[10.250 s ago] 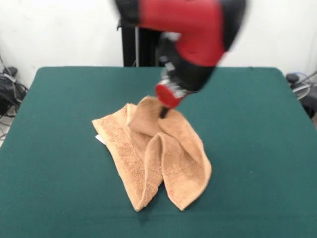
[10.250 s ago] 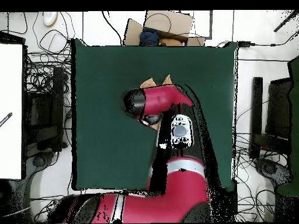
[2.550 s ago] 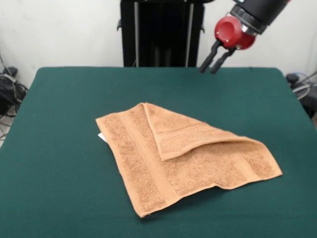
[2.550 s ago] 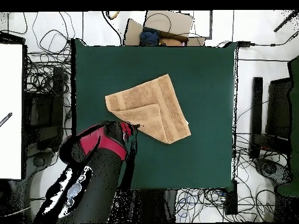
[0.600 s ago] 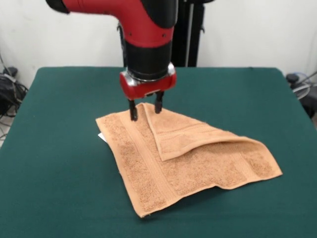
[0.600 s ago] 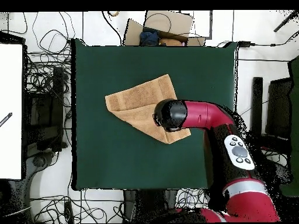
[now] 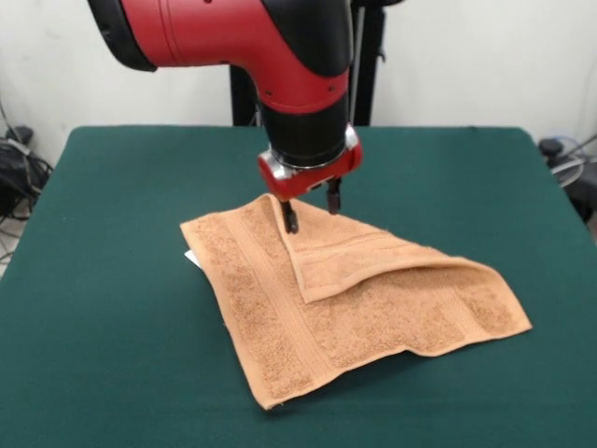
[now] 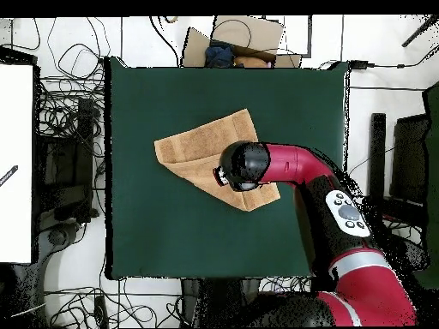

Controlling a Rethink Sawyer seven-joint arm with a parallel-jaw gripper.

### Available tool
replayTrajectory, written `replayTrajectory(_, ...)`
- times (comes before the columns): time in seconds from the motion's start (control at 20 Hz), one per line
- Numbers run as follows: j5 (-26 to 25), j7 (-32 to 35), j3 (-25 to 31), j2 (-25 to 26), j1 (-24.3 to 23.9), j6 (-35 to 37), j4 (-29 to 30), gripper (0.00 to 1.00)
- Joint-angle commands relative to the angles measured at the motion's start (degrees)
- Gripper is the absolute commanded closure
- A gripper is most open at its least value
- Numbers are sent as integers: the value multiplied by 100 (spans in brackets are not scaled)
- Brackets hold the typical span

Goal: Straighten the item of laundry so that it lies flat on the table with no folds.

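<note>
Towel (image 7: 350, 303) sits mid-bench (image 7: 112, 187), one corner folded over itself, green felt free on every side (most toward the left edge in the front view). Claw (image 7: 312, 207) spread wide, empty, tips above the folded flap. White tag (image 7: 191, 258) at towel's left edge, no legible text.

Orange-tan terry towel (image 7: 345, 308) with woven band stripes lies on dark green worktop (image 7: 112, 355); the arm (image 7: 252, 56) is red and black.
</note>
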Motion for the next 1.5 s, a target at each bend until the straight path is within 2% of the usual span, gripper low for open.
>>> replayTrajectory(0.05, -152, -538, 589, 43, -25, 175, 61, 0)
replayTrajectory(0.4, -464, -500, 503, 28, 53, -81, -63, 0)
replayTrajectory(1.05, -1388, -281, 310, -10, 163, -774, -244, 0)
replayTrajectory(1.5, -1606, -87, 293, 155, 96, -1078, -229, 0)
